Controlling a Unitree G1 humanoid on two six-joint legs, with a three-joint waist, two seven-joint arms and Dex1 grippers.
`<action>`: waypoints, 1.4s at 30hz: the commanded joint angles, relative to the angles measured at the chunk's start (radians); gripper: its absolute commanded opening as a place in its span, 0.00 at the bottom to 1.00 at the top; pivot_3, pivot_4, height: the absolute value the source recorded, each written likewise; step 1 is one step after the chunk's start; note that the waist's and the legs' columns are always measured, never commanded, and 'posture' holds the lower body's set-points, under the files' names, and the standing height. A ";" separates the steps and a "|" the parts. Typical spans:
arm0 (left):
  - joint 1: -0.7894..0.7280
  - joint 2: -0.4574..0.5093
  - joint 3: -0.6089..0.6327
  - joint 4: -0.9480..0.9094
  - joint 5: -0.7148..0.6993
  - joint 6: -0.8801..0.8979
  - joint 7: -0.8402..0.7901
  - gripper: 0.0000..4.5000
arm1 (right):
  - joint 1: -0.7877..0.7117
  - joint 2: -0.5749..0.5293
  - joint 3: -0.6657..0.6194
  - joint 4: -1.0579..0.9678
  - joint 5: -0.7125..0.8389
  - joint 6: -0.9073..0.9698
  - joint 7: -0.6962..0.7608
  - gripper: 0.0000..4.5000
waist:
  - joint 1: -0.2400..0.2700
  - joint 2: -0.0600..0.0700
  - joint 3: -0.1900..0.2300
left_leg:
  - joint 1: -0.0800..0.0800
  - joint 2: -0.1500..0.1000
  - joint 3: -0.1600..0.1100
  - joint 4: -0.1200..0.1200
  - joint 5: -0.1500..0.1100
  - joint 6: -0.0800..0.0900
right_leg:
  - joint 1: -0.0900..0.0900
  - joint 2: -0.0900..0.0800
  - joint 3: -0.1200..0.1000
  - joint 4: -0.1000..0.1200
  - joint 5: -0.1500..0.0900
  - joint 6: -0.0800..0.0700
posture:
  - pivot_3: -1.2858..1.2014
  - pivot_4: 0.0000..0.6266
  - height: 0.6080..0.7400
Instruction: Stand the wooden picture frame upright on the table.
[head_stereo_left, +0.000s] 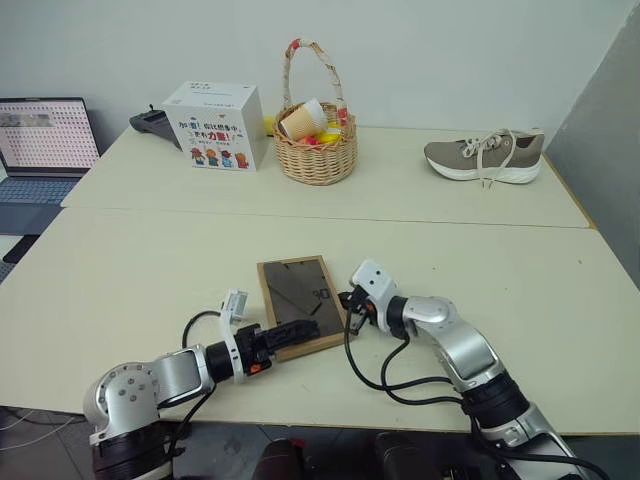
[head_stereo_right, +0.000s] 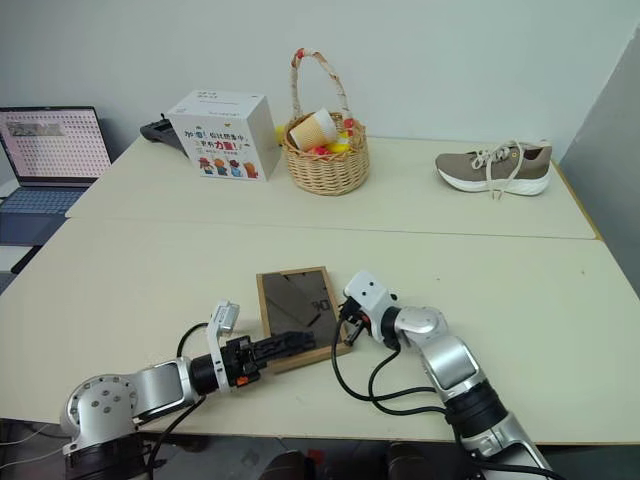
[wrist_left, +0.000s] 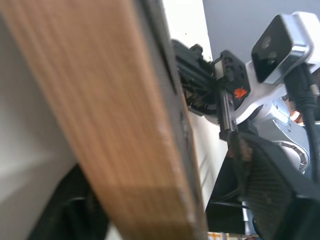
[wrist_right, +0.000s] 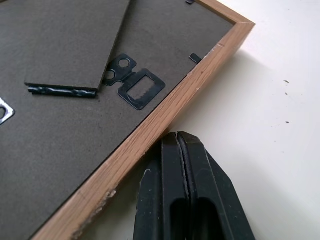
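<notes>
The wooden picture frame (head_stereo_left: 300, 303) lies on the table (head_stereo_left: 150, 270) with its near end slightly raised, dark backing and metal hanger (wrist_right: 134, 88) facing up. My left gripper (head_stereo_left: 298, 331) is at the frame's near edge with one finger over the backing and one under. The wood edge (wrist_left: 115, 130) sits between its fingers, and a thin gap shows beside the upper finger (wrist_left: 270, 185), so it stands open. My right gripper (head_stereo_left: 350, 305) is shut, and its joined fingertips (wrist_right: 176, 150) press against the frame's right wooden edge with nothing held.
At the back of the table stand a white printed carton (head_stereo_left: 220, 127), a wicker basket (head_stereo_left: 316, 150) with a paper cup, and a grey shoe (head_stereo_left: 487, 157). A laptop (head_stereo_left: 42, 140) sits off the far left. A seam (head_stereo_left: 330, 215) crosses the tabletop.
</notes>
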 joint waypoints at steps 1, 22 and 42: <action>-0.010 0.000 0.013 0.000 -0.038 0.024 0.018 0.56 | 0.002 -0.026 -0.042 -0.032 0.012 -0.009 -0.006 0.00 | -0.001 0.000 0.000 | 0.000 0.000 0.000 0.000 0.000 0.000 | 0.000 0.000 0.000 0.000 0.000 0.000 | 0.52 0.24 1.00; -0.357 0.326 -0.188 0.005 0.007 -0.115 -0.191 0.29 | -0.348 -0.139 -0.288 -0.050 0.475 0.232 0.309 0.46 | -0.010 -0.002 0.006 | -0.003 0.001 -0.002 -0.002 0.000 -0.001 | -0.001 0.001 -0.002 -0.004 0.000 0.000 | 0.52 0.24 1.00; -0.397 0.407 -0.309 0.057 0.102 -0.233 -0.340 0.29 | -0.324 -0.120 -0.211 -0.249 0.574 0.287 0.323 0.96 | -0.006 -0.001 0.007 | -0.019 0.002 -0.001 0.001 0.000 -0.001 | -0.020 -0.001 -0.001 0.002 0.000 0.000 | 0.52 0.24 1.00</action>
